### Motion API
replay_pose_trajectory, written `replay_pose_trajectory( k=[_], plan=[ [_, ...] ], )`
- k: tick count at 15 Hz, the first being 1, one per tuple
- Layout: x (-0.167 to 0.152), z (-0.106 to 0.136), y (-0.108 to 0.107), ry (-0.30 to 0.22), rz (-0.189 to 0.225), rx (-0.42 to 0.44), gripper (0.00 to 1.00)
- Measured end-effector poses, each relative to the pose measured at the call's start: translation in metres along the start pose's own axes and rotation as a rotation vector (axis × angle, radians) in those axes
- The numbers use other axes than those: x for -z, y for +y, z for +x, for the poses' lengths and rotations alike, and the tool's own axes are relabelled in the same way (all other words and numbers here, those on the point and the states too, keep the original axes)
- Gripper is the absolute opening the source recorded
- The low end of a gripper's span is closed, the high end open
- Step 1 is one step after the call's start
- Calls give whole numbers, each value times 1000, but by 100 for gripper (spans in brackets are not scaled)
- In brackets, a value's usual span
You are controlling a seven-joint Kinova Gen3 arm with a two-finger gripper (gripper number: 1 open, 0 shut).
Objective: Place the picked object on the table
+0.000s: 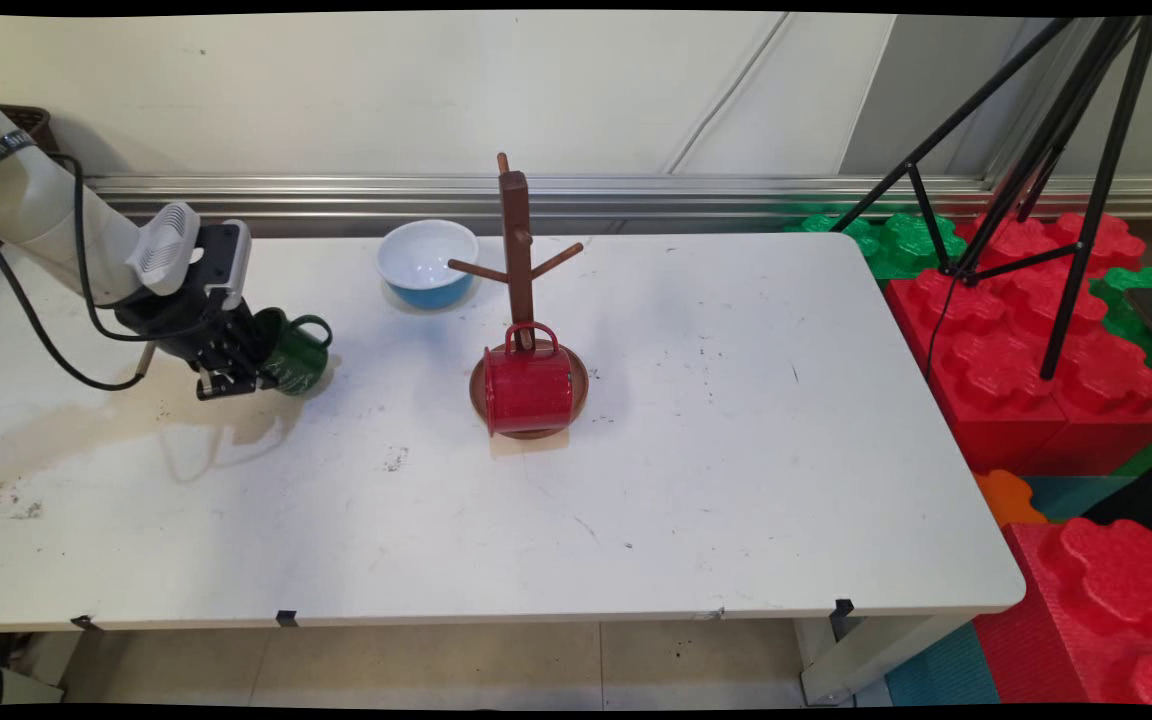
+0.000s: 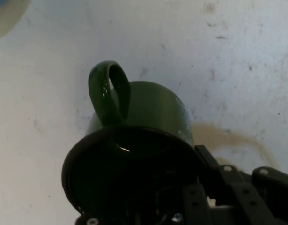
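Gripper (image 1: pixel 236 378) fingers are closed on the rim of a green mug (image 1: pixel 293 353), held tilted just above the table (image 1: pixel 736 480) at its left, well apart from the wooden mug rack (image 1: pixel 517 250), where a red mug (image 1: pixel 528 388) lies on the base.

white table (image 1: pixel 736 480) with scuffs and the arm's brownish shadow on the left side, blue bowl (image 1: pixel 427 263) near the back edge, wooden mug stand (image 1: pixel 519 290) mid-table, red mug (image 1: pixel 528 388) lying on the stand's round base, probably tipped on its side
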Motion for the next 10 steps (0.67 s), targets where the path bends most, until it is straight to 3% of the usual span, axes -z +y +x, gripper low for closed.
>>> replay_pose_trajectory(
  k=[1,2,10],
  plan=[
    [-2,0,0,-1,1,1,0],
    [-3,0,-1,-1,0,3,100],
    [-5,6,-7,15,18,13,100]
  ],
)
